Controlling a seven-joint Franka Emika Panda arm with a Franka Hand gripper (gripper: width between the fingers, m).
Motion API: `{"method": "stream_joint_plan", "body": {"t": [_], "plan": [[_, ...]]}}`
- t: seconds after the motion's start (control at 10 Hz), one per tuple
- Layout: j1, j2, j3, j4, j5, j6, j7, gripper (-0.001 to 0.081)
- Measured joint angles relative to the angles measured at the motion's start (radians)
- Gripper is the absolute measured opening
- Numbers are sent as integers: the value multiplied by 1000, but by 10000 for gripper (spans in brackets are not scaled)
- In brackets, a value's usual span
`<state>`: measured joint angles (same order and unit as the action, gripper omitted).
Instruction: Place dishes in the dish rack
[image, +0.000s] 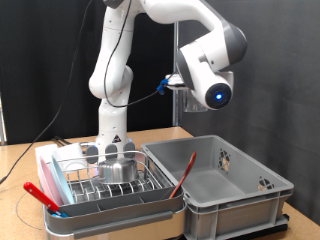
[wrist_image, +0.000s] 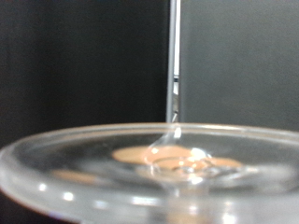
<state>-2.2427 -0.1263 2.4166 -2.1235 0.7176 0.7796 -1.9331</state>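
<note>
My gripper (image: 173, 83) is raised high above the table, over the grey crate. In the wrist view a clear glass dish (wrist_image: 154, 163) fills the lower part, right at the hand and up in the air with it; the fingers themselves do not show there. The dish rack (image: 150, 188) is a silver wire rack in a grey tray at the exterior view's lower left. A shiny steel bowl (image: 118, 169) sits in it, with small clear glass pieces (image: 95, 153) behind. The light blue plate stands in the rack at the left.
A large grey crate (image: 235, 190) stands at the exterior view's right of the rack, and a red-handled utensil (image: 181, 174) leans in the rack's cutlery holder. A red utensil (image: 42, 194) lies at the rack's left edge. The robot base (image: 113, 125) stands behind the rack.
</note>
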Motion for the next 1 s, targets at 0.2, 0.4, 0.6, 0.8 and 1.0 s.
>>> {"method": "stream_joint_plan", "body": {"t": [0.2, 0.4, 0.6, 0.8, 1.0], "plan": [[-29, 0, -10, 1, -58, -49, -86, 110], [-37, 0, -10, 3, -111, -81, -139, 110], [-36, 0, -8, 3, -133, -92, -156, 110], [-33, 5, -5, 1, -182, -103, -175, 110], [-32, 70, -11, -46, -126, -4, -45, 110]]}}
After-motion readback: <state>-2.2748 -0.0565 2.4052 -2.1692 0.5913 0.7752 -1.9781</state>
